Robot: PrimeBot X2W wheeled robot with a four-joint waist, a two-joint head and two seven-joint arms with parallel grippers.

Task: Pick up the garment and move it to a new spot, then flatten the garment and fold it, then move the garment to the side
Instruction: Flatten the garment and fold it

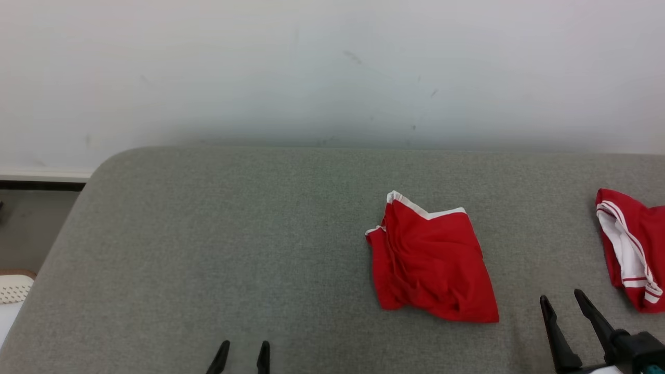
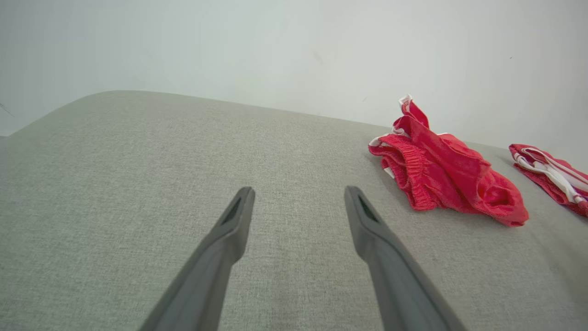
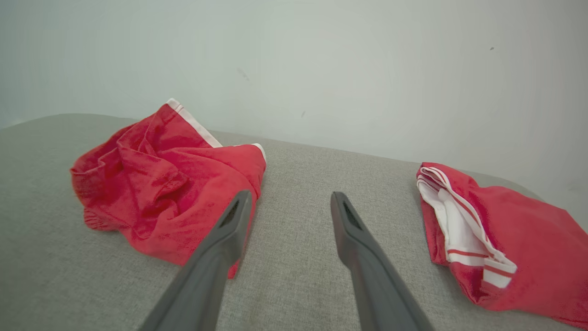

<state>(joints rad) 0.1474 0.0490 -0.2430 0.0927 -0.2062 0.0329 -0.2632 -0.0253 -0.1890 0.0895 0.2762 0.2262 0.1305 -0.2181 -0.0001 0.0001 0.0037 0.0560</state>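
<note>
Head view: crumpled red garment [image 1: 431,259] lies on the grey table [image 1: 208,234], right of centre. My left tool [image 1: 244,344] and right tool [image 1: 561,295] stand wide open, empty. I judge the garment light, limp, unbreakable; pinch its white-trimmed edge [image 1: 426,212].

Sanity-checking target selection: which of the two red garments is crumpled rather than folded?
The crumpled red garment mid-surface; the folded red garment at the right edge lies flat, white striped lining showing.

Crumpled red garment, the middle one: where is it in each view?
Head view: crumpled garment right of centre.
Left wrist view: crumpled garment upper right.
Right wrist view: crumpled garment left of centre.
Shared landmark: other garment, to its right in all three.
</note>
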